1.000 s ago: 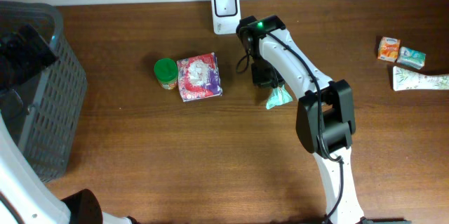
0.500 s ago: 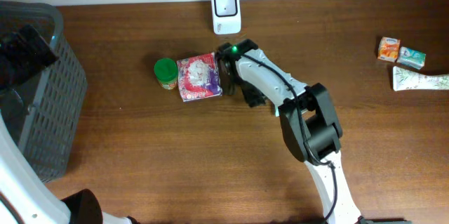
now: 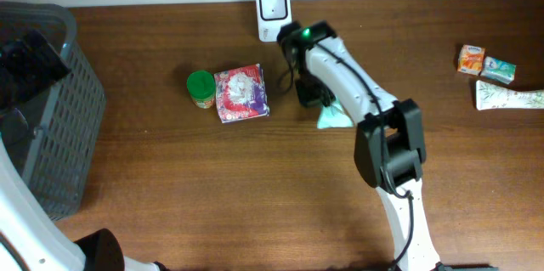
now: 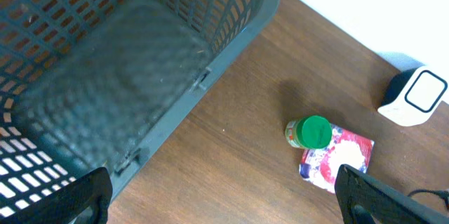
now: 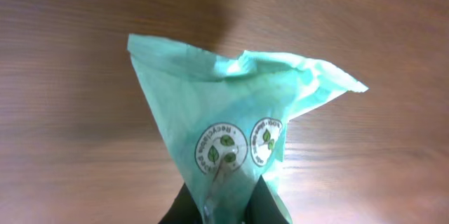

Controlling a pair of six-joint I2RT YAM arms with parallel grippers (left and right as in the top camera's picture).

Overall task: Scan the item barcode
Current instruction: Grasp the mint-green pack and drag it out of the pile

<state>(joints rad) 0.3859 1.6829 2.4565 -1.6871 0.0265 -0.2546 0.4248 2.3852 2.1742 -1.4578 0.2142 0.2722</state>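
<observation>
The mint-green crinkled plastic packet (image 5: 231, 104) is pinched in the closed right claw (image 5: 221, 206); the grasp seems made. Next, it is to be released.

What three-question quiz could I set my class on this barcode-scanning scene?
1. Multiple choice: what is the right gripper shut on? A) a green bag; B) a tube; C) an orange box.
2. True or false: in the overhead view, the green-lidded jar stands just left of the red packet.
3. Short answer: name the white device at the far edge of the table.

Key: 1 A; 2 true; 3 scanner.
</observation>
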